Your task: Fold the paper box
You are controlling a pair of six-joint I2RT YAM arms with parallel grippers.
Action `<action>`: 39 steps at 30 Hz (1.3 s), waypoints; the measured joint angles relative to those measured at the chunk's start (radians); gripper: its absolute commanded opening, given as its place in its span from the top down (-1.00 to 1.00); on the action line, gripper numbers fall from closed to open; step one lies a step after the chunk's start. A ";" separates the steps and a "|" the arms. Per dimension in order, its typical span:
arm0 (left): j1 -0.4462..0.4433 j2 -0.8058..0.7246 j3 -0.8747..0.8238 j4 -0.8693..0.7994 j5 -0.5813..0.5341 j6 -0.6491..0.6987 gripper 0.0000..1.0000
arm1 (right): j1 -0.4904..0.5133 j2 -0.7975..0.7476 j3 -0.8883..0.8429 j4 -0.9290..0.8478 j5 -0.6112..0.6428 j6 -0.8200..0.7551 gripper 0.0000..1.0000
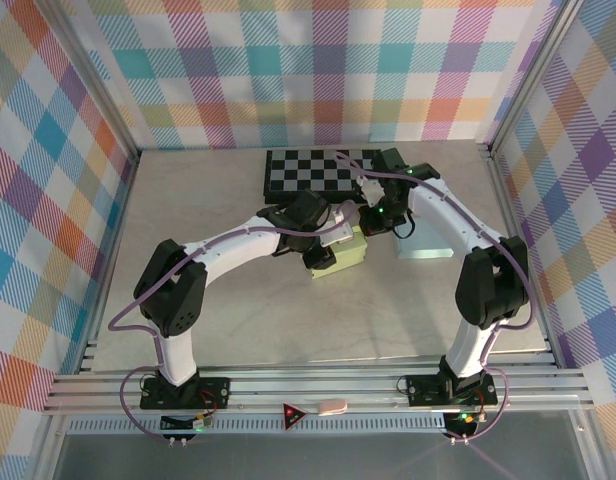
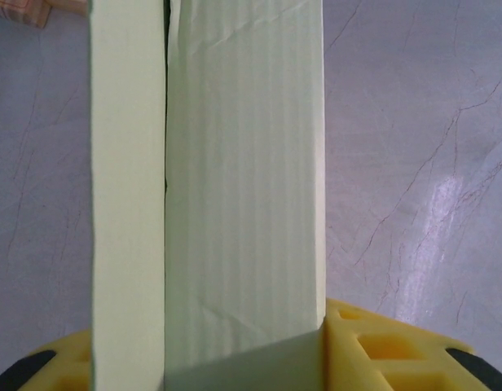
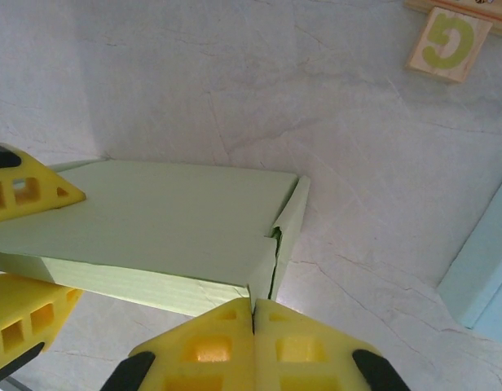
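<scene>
left gripper (image 2: 210,338) jaws are clamping the paper box (image 3: 153,212) | right gripper (image 3: 253,314) jaws are pressing together, tips sitting at the box's corner flap, lower centre | box is held on edge

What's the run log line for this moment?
object: pale green paper box, mid-table | left fingers: straddling box wall | right fingers: shut, at box's corner flap

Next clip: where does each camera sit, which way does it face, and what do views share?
Top external: above and behind the robot, looking down at table, left arm, right arm, paper box.
Left wrist: on that wrist, looking along the left pincer clamping the box.
Right wrist: looking down past the closed right pincer at the box's corner.
Shared: the box, in all three.
</scene>
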 measured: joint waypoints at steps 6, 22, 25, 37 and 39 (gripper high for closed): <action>0.000 0.000 0.000 0.000 -0.005 -0.001 0.17 | 0.000 0.003 -0.003 0.008 -0.001 0.022 1.00; 0.054 0.000 0.000 0.013 0.005 -0.125 -0.21 | 0.060 -0.115 -0.204 0.201 0.055 0.074 1.00; 0.060 0.000 0.000 0.011 0.013 -0.135 -0.21 | 0.068 -0.116 -0.218 0.235 0.070 0.088 1.00; 0.084 -0.076 -0.068 0.099 0.002 -0.242 -0.59 | 0.111 -0.134 -0.245 0.271 0.154 0.142 1.00; 0.105 -0.121 -0.099 0.128 0.005 -0.288 -0.58 | 0.113 -0.134 -0.245 0.270 0.163 0.151 1.00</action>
